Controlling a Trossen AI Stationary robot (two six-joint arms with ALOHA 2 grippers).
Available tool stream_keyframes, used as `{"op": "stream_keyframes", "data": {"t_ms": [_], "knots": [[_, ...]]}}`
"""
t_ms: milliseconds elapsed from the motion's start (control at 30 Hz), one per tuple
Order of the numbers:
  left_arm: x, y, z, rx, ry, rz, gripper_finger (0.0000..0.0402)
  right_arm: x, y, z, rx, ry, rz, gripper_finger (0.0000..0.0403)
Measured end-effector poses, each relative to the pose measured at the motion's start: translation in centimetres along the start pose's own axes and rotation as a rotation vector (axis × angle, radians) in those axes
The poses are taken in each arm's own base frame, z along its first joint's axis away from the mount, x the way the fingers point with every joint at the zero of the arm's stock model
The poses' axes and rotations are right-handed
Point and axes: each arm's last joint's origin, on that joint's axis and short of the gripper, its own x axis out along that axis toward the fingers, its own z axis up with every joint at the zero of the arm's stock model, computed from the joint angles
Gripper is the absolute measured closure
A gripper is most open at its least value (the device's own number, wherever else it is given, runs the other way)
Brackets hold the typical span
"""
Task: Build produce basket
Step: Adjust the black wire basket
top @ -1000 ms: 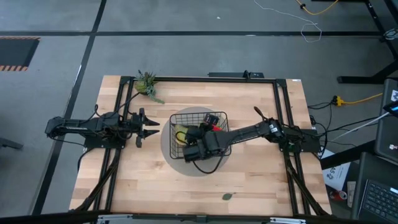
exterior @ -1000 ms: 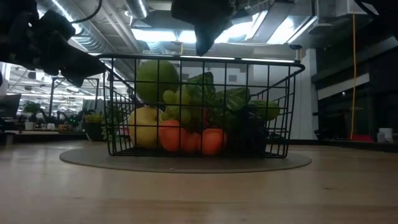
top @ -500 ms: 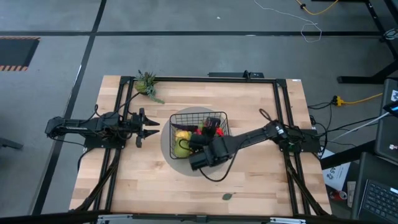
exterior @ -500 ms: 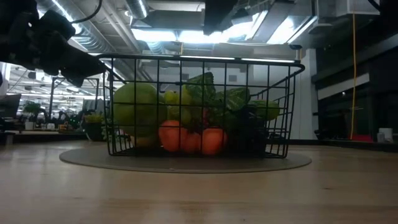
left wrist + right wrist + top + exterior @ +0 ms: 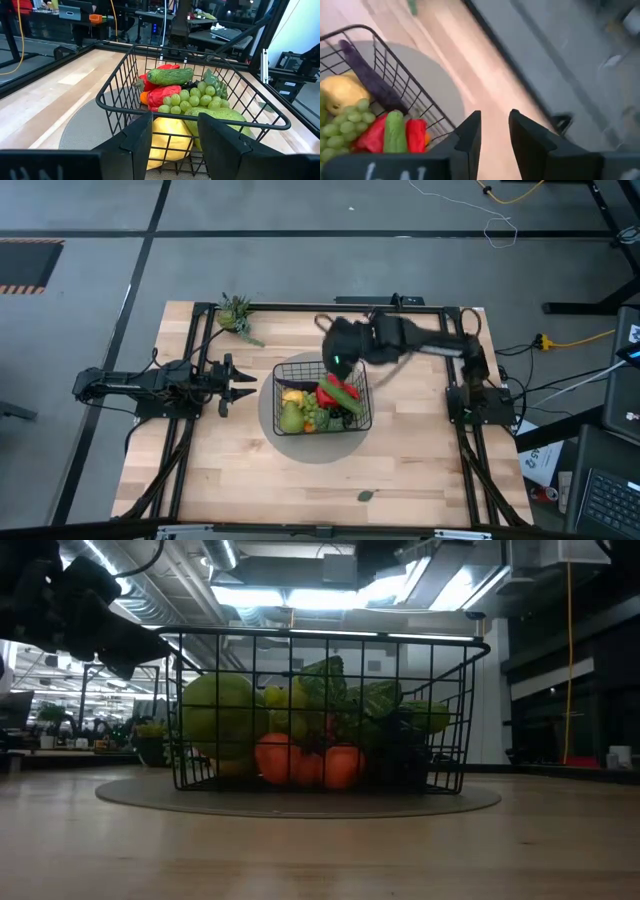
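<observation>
The black wire basket [image 5: 366,408] stands on a round grey mat [image 5: 270,415] in the middle of the table. Inside it lies the produce: a green pear [image 5: 215,715], a yellow fruit [image 5: 170,140], green grapes [image 5: 192,97], red peppers [image 5: 165,92], a cucumber [image 5: 170,76], oranges [image 5: 300,762] and a long dark purple piece [image 5: 370,75]. My right gripper [image 5: 332,360] hangs open and empty above the basket's far edge, slanting down. My left gripper [image 5: 250,386] waits open, level, just left of the basket.
A small leafy sprig [image 5: 237,315] lies at the table's far left corner, and a small green leaf [image 5: 365,496] lies near the front edge. Black frame rails [image 5: 195,440] run along both sides of the table. Bare wood lies in front of the basket.
My right gripper has risen from low over the basket's near side and swung across to above its far edge. The green pear, high in the basket a second ago, has dropped lower in front of the yellow fruit.
</observation>
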Motion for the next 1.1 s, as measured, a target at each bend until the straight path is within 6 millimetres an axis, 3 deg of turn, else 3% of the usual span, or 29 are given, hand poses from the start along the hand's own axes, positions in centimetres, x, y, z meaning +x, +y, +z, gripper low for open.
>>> {"op": "stream_keyframes", "data": {"t_ms": [167,367,533,733,1100], "knots": [[0.0,0.0,0.0,0.000,0.000,0.000,0.0250,4.9,-1.8,0.6,0.093,0.154,0.043,0.0302],[0.0,0.0,0.0,0.000,0.000,-0.001,0.0250,10.8,-1.3,-2.2,0.019,0.405,0.059,0.0302],[0.0,0.0,0.0,0.000,0.000,0.000,0.0250,13.8,-0.9,-3.8,0.032,0.405,-0.052,0.0302],[0.0,0.0,0.0,0.000,0.000,0.000,0.0250,15.8,0.1,-4.7,-0.006,0.403,0.030,0.0302],[0.0,0.0,0.0,0.000,0.000,0.000,0.0250,16.2,0.4,-5.6,-0.033,0.489,0.111,0.0302]]}}
